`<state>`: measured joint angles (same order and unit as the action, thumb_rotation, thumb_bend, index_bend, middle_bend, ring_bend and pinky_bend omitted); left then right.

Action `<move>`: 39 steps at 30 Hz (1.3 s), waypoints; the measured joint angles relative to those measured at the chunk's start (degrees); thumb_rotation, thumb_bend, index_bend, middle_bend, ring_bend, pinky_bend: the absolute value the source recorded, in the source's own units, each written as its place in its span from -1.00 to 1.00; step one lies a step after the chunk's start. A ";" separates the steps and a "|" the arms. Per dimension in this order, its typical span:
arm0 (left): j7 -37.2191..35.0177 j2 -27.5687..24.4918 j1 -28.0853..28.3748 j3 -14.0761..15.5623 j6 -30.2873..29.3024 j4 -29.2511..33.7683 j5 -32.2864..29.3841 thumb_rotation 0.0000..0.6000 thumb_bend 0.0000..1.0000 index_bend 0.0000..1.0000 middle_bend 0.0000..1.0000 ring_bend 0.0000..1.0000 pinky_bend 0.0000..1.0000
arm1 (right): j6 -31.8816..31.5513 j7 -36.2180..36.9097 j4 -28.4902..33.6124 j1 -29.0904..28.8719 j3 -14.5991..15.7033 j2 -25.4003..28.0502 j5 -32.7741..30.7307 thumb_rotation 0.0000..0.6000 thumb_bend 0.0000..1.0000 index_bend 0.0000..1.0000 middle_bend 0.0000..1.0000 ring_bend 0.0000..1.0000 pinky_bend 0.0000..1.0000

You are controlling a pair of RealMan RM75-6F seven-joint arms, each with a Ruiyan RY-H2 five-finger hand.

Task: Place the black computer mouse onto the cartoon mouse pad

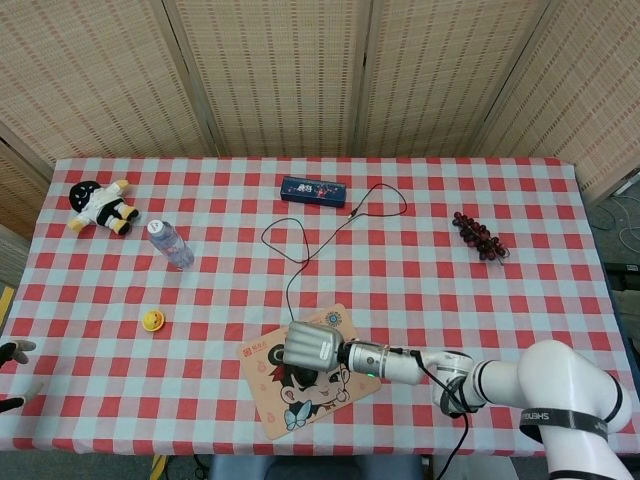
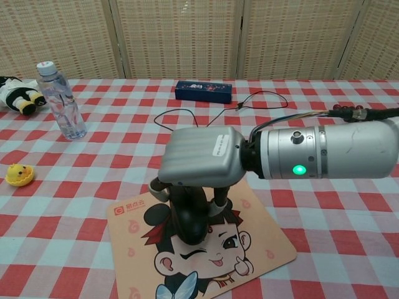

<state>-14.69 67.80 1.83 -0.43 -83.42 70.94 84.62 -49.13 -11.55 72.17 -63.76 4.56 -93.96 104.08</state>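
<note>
I see a glossy black plastic computer mouse (image 2: 189, 219), a smooth matt printed cartoon mouse pad (image 2: 255, 246), my right hand (image 2: 198, 163) in satin grey metal, and a checked cloth tablecloth (image 2: 100, 162).
</note>
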 measured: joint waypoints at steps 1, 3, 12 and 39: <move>0.06 -0.01 0.06 -0.06 0.09 0.03 -0.04 1.00 -0.68 -0.11 -0.03 -0.19 0.29 | -0.21 0.32 -0.18 -0.01 0.06 -0.10 0.19 1.00 -0.95 -0.54 1.00 0.92 1.00; 0.24 -0.05 0.15 -0.26 0.08 0.11 -0.12 1.00 -0.68 -0.11 -0.03 -0.19 0.30 | -0.97 0.76 -0.74 -0.01 0.25 -0.28 0.95 1.00 -1.00 -0.64 1.00 0.92 1.00; 0.67 -0.08 0.00 -0.23 0.43 0.50 -0.42 1.00 -0.68 -0.11 -0.04 -0.19 0.30 | -3.32 2.57 -1.81 0.53 0.90 -0.37 2.33 1.00 -1.00 -0.80 0.96 0.89 1.00; 3.31 -1.67 0.88 -1.37 -1.40 4.94 0.97 1.00 -0.68 -0.10 -0.04 -0.18 0.30 | -7.37 -15.94 22.28 18.31 -3.22 20.59 -24.89 1.00 -0.93 -0.17 0.75 0.66 1.00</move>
<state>-11.38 66.13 2.71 -1.80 -84.83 75.88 85.59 -56.50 -27.49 94.44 -45.46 1.34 -73.37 79.18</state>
